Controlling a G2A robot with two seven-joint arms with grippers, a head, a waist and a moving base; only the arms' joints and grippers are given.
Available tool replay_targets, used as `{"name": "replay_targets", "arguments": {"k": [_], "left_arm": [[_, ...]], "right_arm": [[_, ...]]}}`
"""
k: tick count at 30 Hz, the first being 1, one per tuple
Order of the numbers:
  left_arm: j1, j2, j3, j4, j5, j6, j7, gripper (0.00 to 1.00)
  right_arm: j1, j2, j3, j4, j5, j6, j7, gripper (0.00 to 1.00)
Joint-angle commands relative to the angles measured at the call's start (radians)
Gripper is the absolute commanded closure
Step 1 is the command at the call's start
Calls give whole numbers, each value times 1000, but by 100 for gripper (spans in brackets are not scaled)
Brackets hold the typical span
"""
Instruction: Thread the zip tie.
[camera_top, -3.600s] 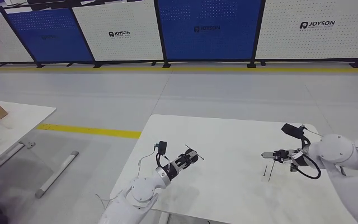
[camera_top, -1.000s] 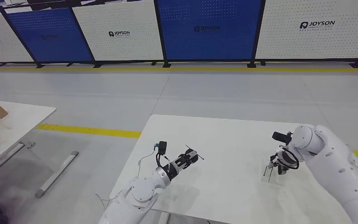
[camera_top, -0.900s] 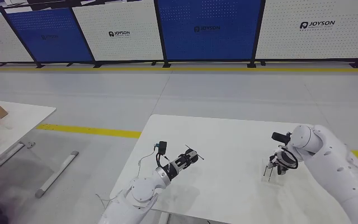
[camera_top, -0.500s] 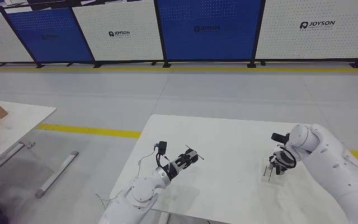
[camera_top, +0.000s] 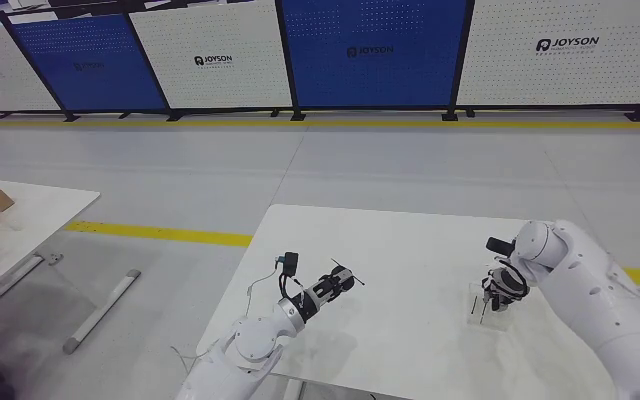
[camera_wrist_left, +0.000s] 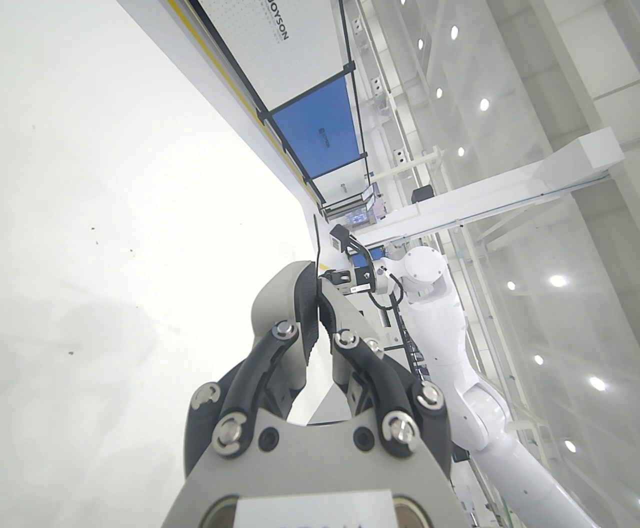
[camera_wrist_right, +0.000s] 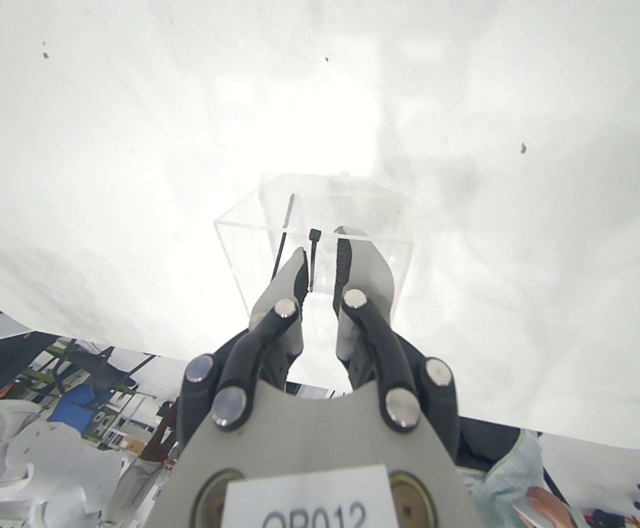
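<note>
My left gripper (camera_top: 345, 272) hovers over the white table's near left part, shut on a thin black zip tie (camera_wrist_left: 316, 235) whose end sticks out past the pads (camera_wrist_left: 306, 295). On the right, my right gripper (camera_top: 489, 296) points down into a small clear box (camera_wrist_right: 235, 250). Its fingers (camera_wrist_right: 299, 272) are open on either side of an upright black zip tie (camera_wrist_right: 313, 250), square head up. A second zip tie (camera_wrist_right: 281, 245) leans in the box beside the fingers. In the top view both ties (camera_top: 474, 306) show as short dark lines under the right gripper.
The white table (camera_top: 400, 250) is bare between the two arms. Its near edge runs just behind the left arm. Another white table (camera_top: 40, 210) stands far off to the left across the floor.
The right arm swung from a level pose above the ties to pointing down, and its gripper lowered into the clear box around one tie. The left arm kept still.
</note>
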Motion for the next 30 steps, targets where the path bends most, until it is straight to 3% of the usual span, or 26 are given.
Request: {"name": "replay_targets", "arguments": {"k": [1, 3, 4, 10, 17, 24, 30], "left_arm": [[0, 0, 0, 0, 0, 0, 0, 100], [0, 0, 0, 0, 0, 0, 0, 100], [0, 0, 0, 0, 0, 0, 0, 100], [0, 0, 0, 0, 0, 0, 0, 100], [0, 0, 0, 0, 0, 0, 0, 100], [0, 0, 0, 0, 0, 0, 0, 100], [0, 0, 0, 0, 0, 0, 0, 100]], "right_arm": [[4, -5, -3, 13, -1, -4, 1, 82], [9, -11, -5, 27, -1, -6, 1, 89], [10, -13, -6, 33, -2, -7, 0, 100], [12, -24, -9, 42, -9, -12, -7, 100], [-7, -20, -5, -17, -37, -6, -17, 100], [-53, 11, 24, -133, -94, 2, 4, 100], [-103, 41, 93, -219, -160, 2, -1, 100]]}}
